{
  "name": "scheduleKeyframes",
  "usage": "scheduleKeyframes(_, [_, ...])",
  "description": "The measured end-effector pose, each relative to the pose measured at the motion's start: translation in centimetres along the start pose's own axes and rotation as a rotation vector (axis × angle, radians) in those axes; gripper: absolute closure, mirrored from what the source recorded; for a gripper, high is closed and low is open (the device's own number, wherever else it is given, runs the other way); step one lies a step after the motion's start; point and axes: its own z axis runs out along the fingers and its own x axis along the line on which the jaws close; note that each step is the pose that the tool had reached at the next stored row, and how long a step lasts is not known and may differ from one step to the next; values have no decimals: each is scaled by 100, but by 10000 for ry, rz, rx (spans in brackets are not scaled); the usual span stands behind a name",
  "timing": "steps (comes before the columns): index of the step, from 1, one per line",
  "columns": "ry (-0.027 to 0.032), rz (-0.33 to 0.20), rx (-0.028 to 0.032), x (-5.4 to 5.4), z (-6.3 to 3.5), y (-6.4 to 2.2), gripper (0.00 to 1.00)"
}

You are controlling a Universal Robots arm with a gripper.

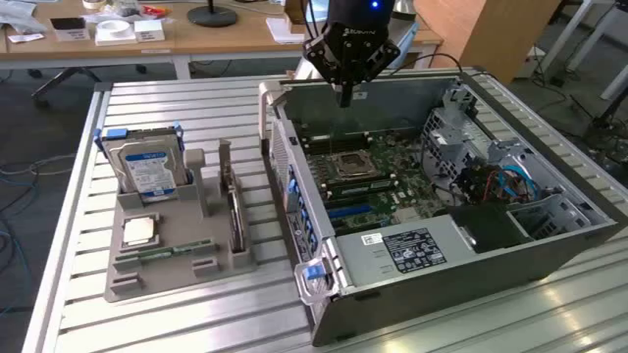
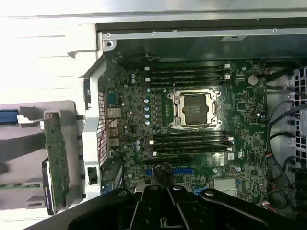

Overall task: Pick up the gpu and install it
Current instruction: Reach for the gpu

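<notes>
Exterior view, gpu (image 1: 234, 209) well apart from pincer (image 1: 343, 99)

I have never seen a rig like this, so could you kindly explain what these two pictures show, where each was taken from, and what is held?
The black claw is the gripper of a robot arm; its fingers are shut and hold nothing. The exterior view comes from a camera off the arm; the wrist view from a camera on the arm, looking down into the open computer case at its motherboard. On the slatted table beside the case stands a grey holder with a hard drive, a processor chip, a RAM stick and the gpu, a thin upright card. The gripper hangs over the case, apart from the gpu.
</notes>
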Motion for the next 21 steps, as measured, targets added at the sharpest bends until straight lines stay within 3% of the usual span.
scheduleKeyframes(12, [0, 2, 0, 7, 0, 0, 89])
scheduleKeyframes(21, [0, 0, 0, 118, -3, -9, 89])
